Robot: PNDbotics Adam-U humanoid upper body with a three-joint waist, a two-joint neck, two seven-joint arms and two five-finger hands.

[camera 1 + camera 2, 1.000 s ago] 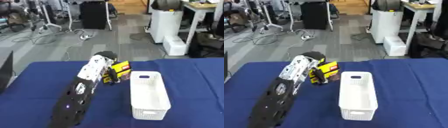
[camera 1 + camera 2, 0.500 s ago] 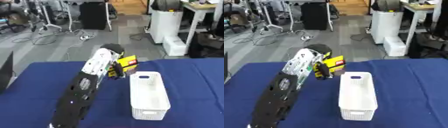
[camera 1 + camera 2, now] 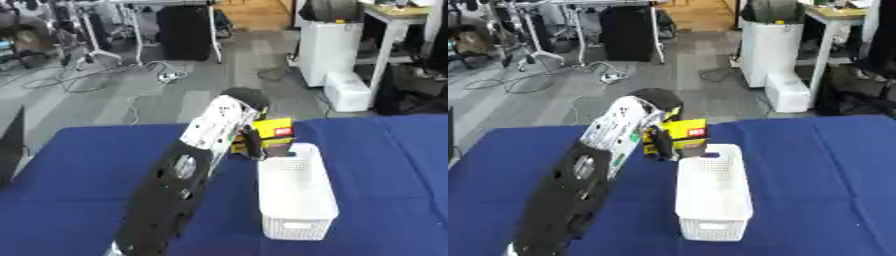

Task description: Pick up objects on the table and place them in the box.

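The robot's left arm enters from the lower left and stretches diagonally up and to the right, black along the forearm with round silver joints, turning white and silver toward the wrist. The left hand is raised at the end of the arm, its dark back rounded away from the camera. Its fingers curl downward and inward, closed around a yellow packet that sticks out to the right of the hand. The right arm and hand do not show in either view.
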